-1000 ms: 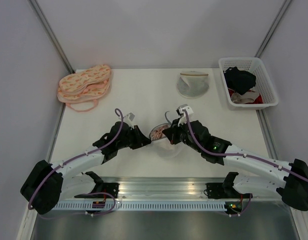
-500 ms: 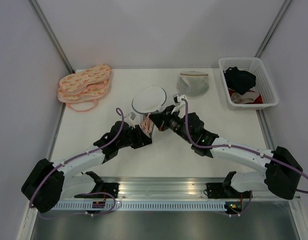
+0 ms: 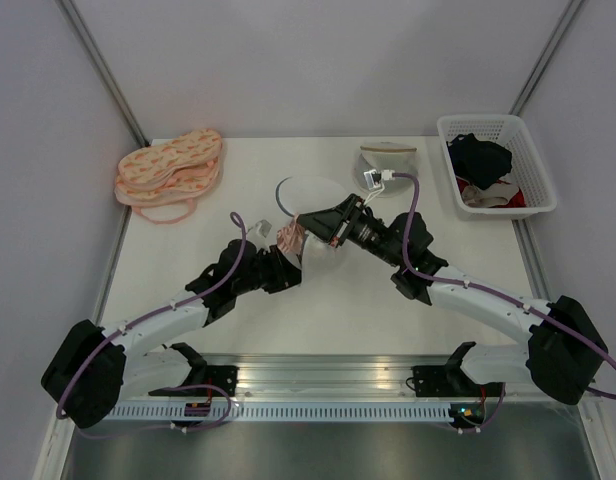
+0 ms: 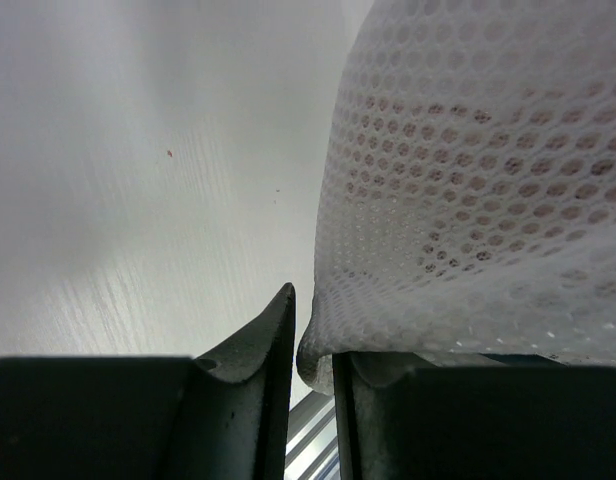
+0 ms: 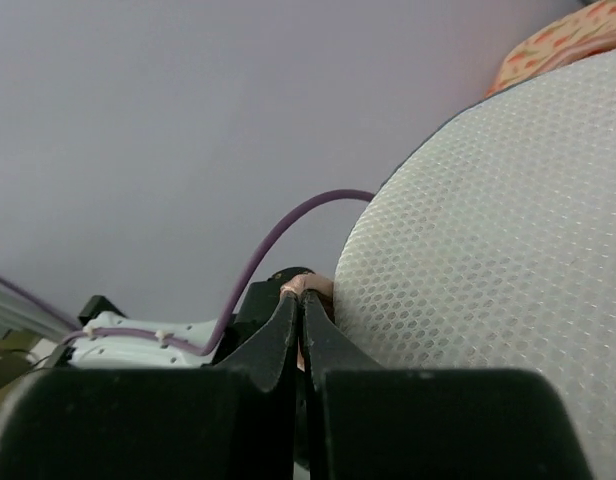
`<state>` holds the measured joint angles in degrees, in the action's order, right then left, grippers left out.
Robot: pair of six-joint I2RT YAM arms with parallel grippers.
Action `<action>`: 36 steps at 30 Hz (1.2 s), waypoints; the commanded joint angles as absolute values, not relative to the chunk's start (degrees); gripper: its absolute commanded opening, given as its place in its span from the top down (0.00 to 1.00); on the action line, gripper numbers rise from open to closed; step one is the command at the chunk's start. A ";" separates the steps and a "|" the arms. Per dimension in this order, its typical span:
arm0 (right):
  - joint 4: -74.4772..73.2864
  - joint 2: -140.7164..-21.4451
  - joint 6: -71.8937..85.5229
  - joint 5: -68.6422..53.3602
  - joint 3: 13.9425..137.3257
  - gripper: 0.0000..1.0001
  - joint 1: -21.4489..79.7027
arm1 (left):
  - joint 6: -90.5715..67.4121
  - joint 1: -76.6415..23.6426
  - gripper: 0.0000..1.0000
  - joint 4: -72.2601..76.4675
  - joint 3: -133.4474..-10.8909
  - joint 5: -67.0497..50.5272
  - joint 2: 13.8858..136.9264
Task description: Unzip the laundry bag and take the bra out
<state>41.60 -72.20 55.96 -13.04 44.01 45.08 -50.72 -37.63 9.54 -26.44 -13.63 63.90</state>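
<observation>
The laundry bag (image 3: 301, 193), round white mesh with a thin dark hoop rim, is lifted off the table between both arms, one round half turned up toward the back. My left gripper (image 3: 289, 264) is part open around a fold of its mesh edge; in the left wrist view the gripper (image 4: 313, 322) pinches the laundry bag (image 4: 468, 180) between its jaws. My right gripper (image 3: 310, 223) is raised beside the bag and shut. In the right wrist view, the gripper (image 5: 300, 300) pinches a bit of the pale pink bra (image 5: 314, 286) next to the mesh dome (image 5: 488, 250). The bra (image 3: 288, 238) shows between the two grippers.
A stack of peach patterned bras (image 3: 170, 170) lies at the back left. A greyer mesh bag with a beige band (image 3: 386, 167) sits at the back middle. A white basket (image 3: 488, 121) of dark clothes stands at the back right. Walls close the table's sides.
The right gripper has risen and swung back and left from low over the table's middle. The bag has come up with it and opened out. The left gripper has held its place.
</observation>
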 commanded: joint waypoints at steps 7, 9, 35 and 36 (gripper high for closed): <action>48.69 -69.96 66.80 -43.22 45.36 1.00 43.51 | -47.11 -36.48 0.75 2.11 -29.70 -10.46 62.31; 50.27 -68.83 66.45 -48.39 44.21 0.99 43.59 | -46.06 -36.13 0.75 1.15 -31.55 -10.11 62.93; -24.07 -60.73 18.72 -22.17 57.92 0.99 45.53 | -45.26 -32.70 0.00 -12.48 -37.27 -3.17 55.29; -25.04 -60.65 17.85 -19.45 58.01 1.00 45.53 | -45.35 -32.61 0.00 -12.48 -36.83 -2.90 54.33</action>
